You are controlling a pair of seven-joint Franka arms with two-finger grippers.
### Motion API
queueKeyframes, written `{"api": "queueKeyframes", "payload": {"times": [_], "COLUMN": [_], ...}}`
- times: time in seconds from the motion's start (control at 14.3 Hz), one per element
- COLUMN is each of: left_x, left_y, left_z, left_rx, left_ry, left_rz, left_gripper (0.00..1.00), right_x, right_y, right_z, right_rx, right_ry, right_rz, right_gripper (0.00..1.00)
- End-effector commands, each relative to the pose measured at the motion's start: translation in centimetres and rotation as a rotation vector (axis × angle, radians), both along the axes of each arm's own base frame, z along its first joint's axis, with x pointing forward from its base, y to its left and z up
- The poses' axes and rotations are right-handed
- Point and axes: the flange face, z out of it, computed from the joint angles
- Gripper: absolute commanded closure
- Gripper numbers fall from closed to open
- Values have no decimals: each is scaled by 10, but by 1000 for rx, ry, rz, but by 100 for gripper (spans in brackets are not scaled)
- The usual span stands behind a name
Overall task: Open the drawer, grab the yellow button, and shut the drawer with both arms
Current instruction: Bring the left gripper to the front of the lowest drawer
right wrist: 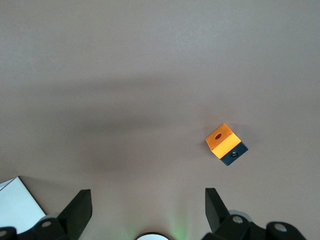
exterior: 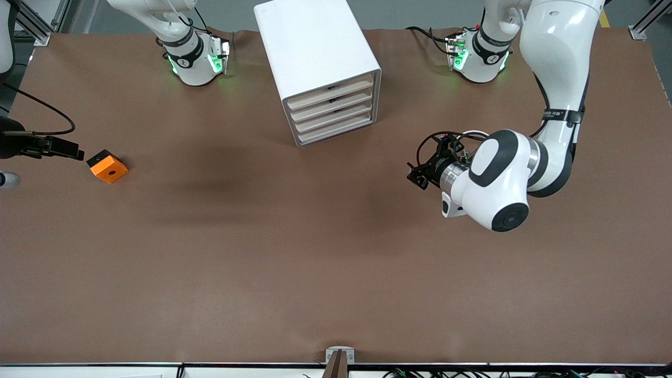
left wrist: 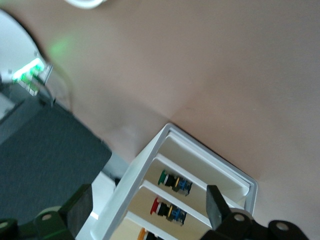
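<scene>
Opening step, not yet begun: all four drawers (exterior: 336,107) of the white cabinet (exterior: 315,47), at twelve o'clock on the table, sit flush and shut. The left gripper (exterior: 418,176) hovers over bare table at about four o'clock from the cabinet, jaws spread wide, nothing in them, aimed at the drawer fronts. The right gripper (right wrist: 147,210) waits over the nine o'clock edge, also wide and empty, near an orange cube (exterior: 107,166).

The button is not on show; I'd judge it is inside a drawer. Next move: line up on the right front and pull.

Fronts carry small green and red button-like markers (left wrist: 175,182). The lettering on the left arm's band is too small to read.
</scene>
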Motion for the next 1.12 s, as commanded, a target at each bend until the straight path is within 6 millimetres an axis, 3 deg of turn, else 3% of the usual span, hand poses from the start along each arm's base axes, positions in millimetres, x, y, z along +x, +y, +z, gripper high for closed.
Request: {"api": "queueKeyframes", "payload": {"times": [0.0,0.35,0.84,1.05], "left_x": [-2,-9,-29,-40], "left_y": [-6,-17,-39,-53], "left_z": [-14,-39,-48,-65], "left_rx": [59,218,372,446], "left_ry": [144,326,543,651], "left_rz": [92,247,310,321], "left_gripper": [0,0,0,0], "right_x": [-1,-1,-2,-2], "right_y": [-3,-4,-5,-5], "right_z": [-1,-1,-3,-3], "right_rx": [-6,-4,5,7], "right_ry": [6,9,13,12], "right_rz": [-9,-18,-24,-24], "right_gripper": [0,0,0,0]}}
